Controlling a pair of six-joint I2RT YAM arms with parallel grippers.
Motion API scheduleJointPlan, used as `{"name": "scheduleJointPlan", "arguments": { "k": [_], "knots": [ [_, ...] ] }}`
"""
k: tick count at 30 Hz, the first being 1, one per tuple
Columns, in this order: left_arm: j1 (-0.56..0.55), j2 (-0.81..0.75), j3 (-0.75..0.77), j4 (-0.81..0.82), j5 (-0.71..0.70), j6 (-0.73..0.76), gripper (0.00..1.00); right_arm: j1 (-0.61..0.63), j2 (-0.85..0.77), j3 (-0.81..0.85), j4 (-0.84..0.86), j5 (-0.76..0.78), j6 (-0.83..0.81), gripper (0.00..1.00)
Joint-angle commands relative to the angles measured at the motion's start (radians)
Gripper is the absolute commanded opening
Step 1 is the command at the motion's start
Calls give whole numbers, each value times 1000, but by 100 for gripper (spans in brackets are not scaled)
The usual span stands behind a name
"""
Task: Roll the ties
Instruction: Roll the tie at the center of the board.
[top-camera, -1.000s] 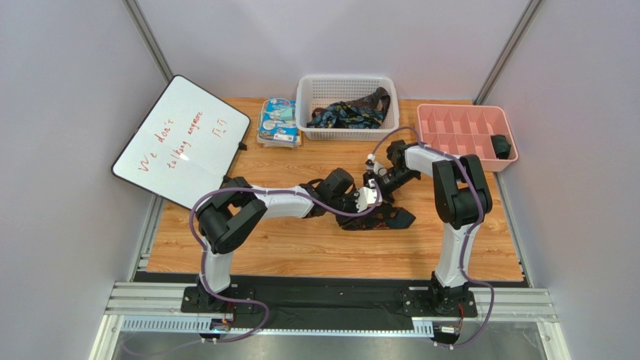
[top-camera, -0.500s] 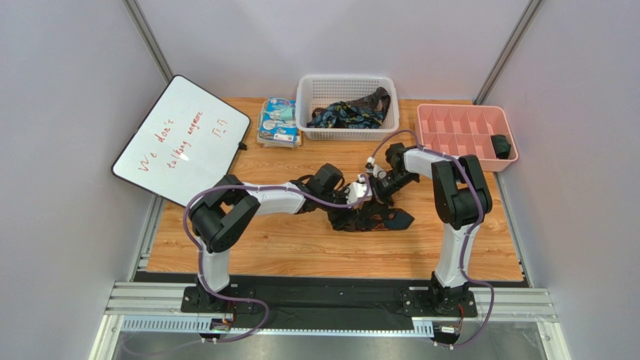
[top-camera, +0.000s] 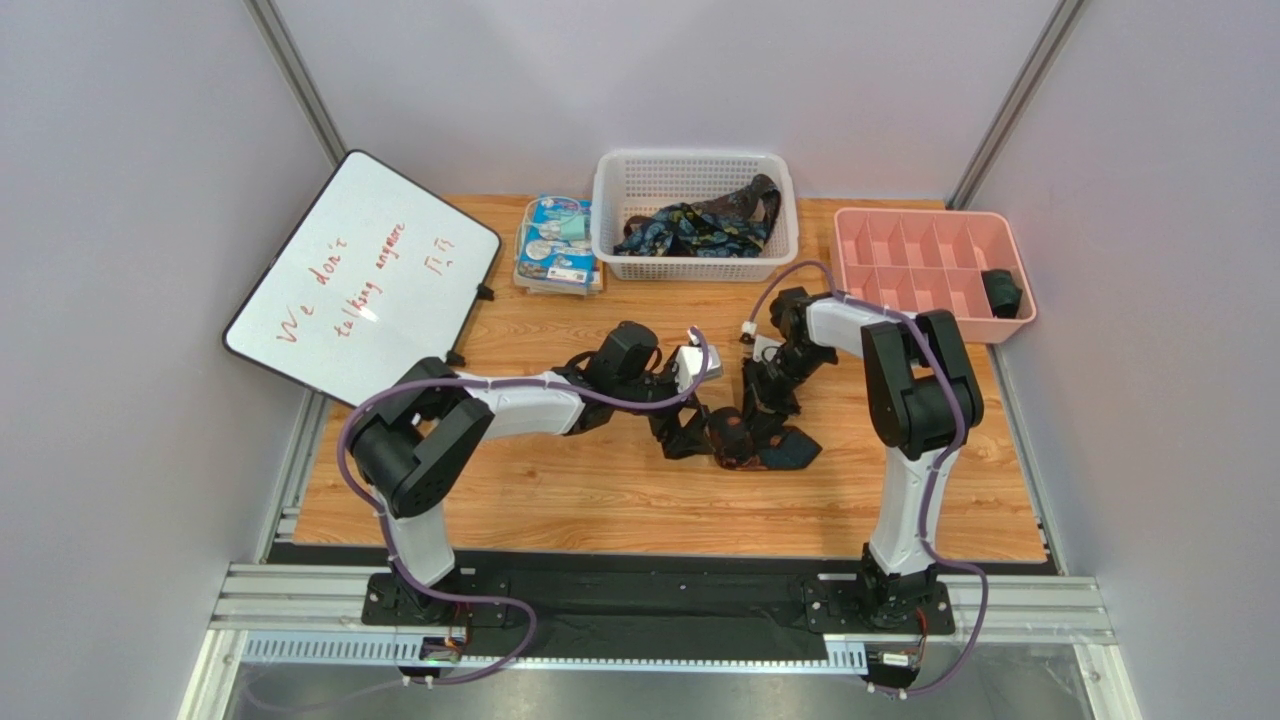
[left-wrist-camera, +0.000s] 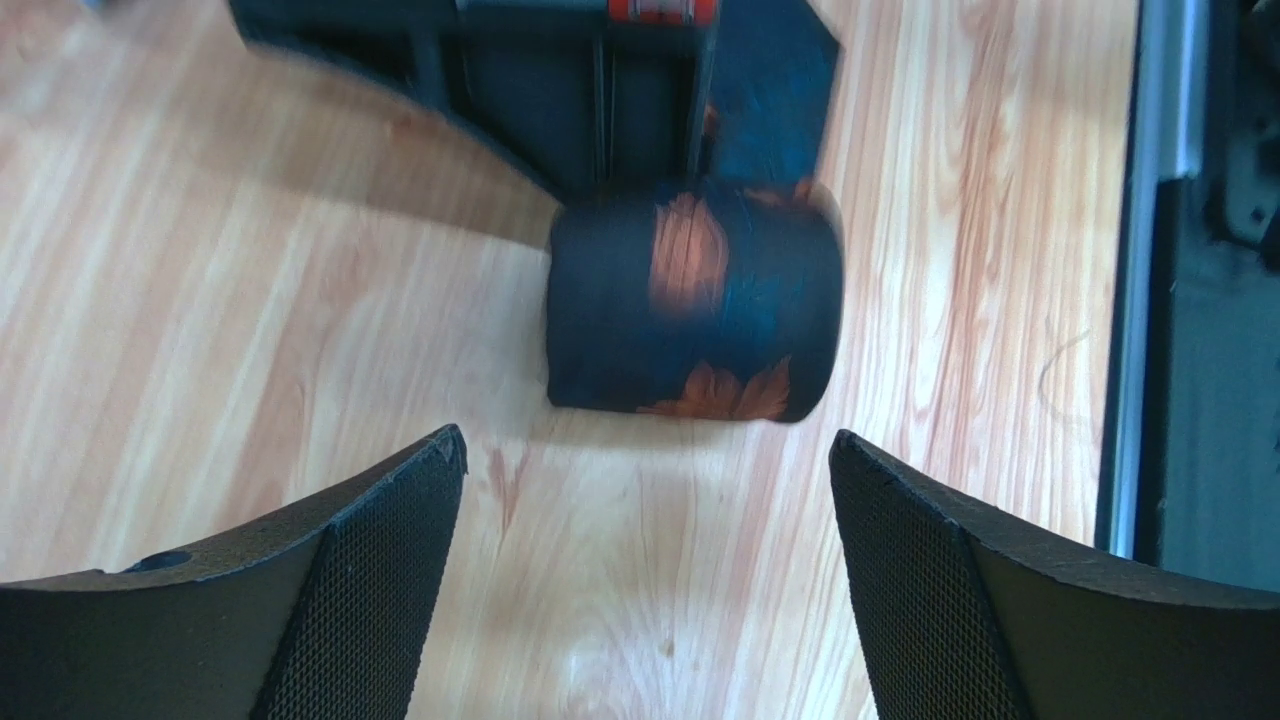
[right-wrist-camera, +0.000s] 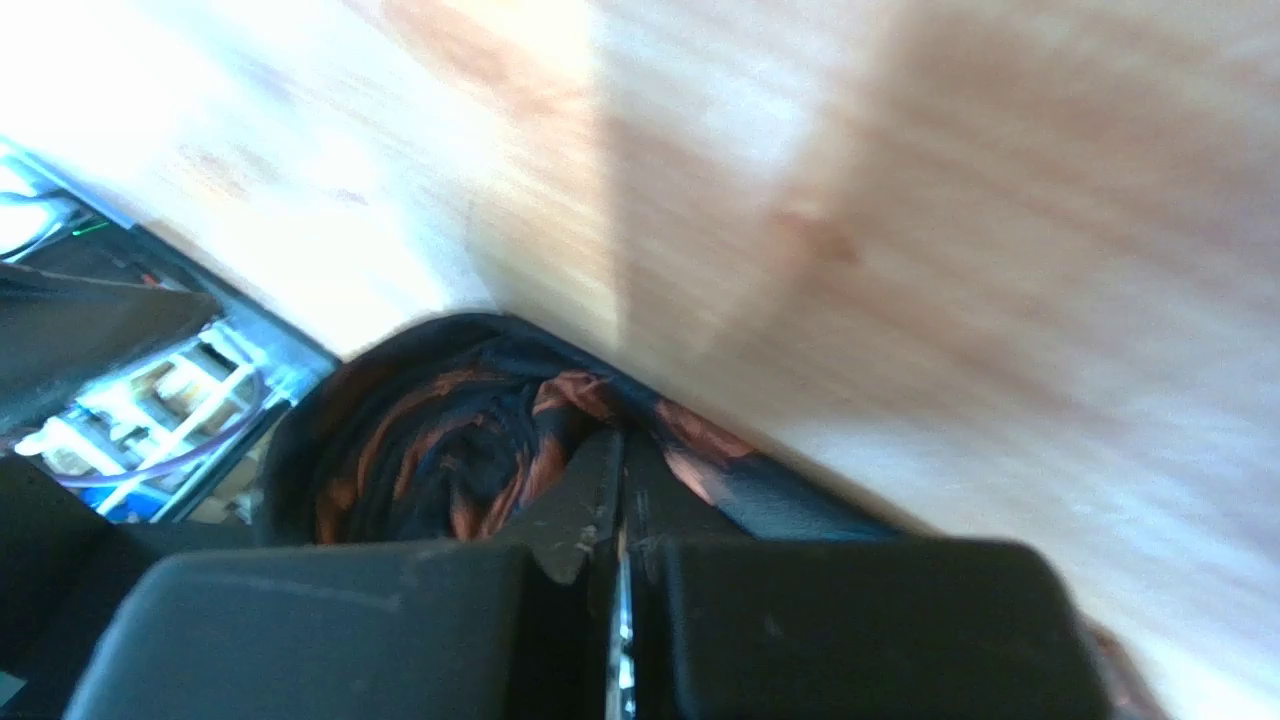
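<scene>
Raised the left gripper (left-wrist-camera: 646, 447) a little over the last second and spread its jaws from half apart to wide. Clamped the right gripper (right-wrist-camera: 619, 458) to fully closed in the same span.

Now: nothing between the left fingers (left-wrist-camera: 376, 548), only bare table (top-camera: 526, 480). Rolled tie (left-wrist-camera: 691, 300) just ahead of the left fingertips, apart from them, lying on its side on the wood with orange-brown blotches showing on the dark fabric. Unrolled tail end (left-wrist-camera: 766, 90) flat on the far side of the roll, away from the left gripper.

Right gripper down on the roll from above, fingertips pressed together tip to tip and touching the coil's upper edge. Cannot tell whether a fold of fabric is pinched between them. Spiral of layers visible at the roll's open end in the right wrist view, just left of the closed tips.

Farther back beyond both grippers: white basket (top-camera: 616, 180) with loose ties (top-camera: 694, 228) heaped inside. Beyond the right gripper and off to its right: pink divided tray (top-camera: 902, 225) with a small dark roll (top-camera: 1002, 291) in one end compartment. Beyond the left gripper: blue-white packet (top-camera: 556, 240), and farther to its left a whiteboard (top-camera: 361, 278).
</scene>
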Motion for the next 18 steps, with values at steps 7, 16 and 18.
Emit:
{"name": "scheduleJointPlan", "arguments": {
  "k": [7,16,18],
  "knots": [
    [-34,104,3,302,51,-143,95,109,64,2,75,484,3,0],
    [-72,112,-22,381,1,-299,95,109,104,19,80,464,54,0],
    [-78,136,-7,382,-12,-345,94,109,104,22,81,450,60,0]
  ]
}}
